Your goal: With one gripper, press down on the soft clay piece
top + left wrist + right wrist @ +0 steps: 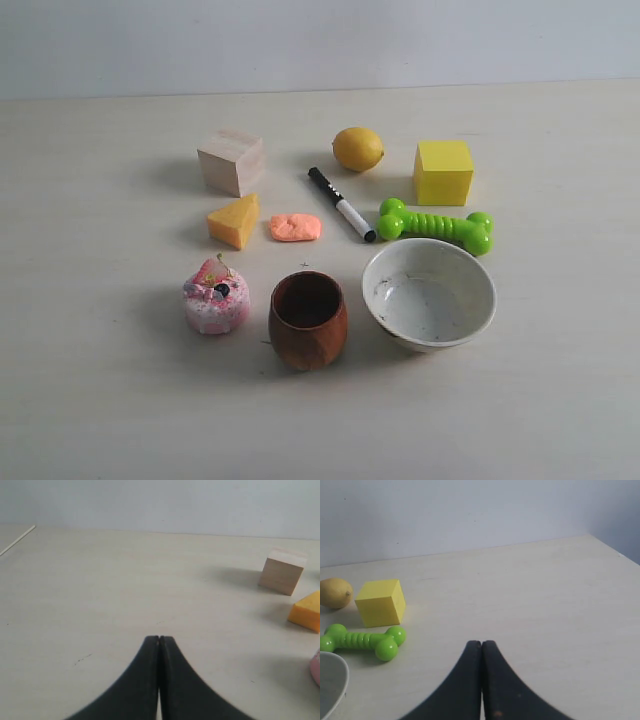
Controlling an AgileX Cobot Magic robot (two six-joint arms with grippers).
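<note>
soft clay piece [295, 227] lies between wedge [234, 220] and marker [341, 204]; all jaws closed

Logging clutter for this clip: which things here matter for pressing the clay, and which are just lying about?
Belongs to the job: soft clay piece, left hand, right hand (both shut; either may press).

Lying about: wooden cube, cheese wedge, lemon, yellow cube, marker, green bone toy, white bowl, brown cup, pink cake toy.

I see a wooden cube [231, 161], lemon [358, 148] and yellow cube [443, 172] at the back — orange wedge [234, 220], marker [341, 204], green bone [436, 226] mid-row — pink cake toy [216, 296], brown cup [308, 319], white bowl [429, 293] in front
</note>
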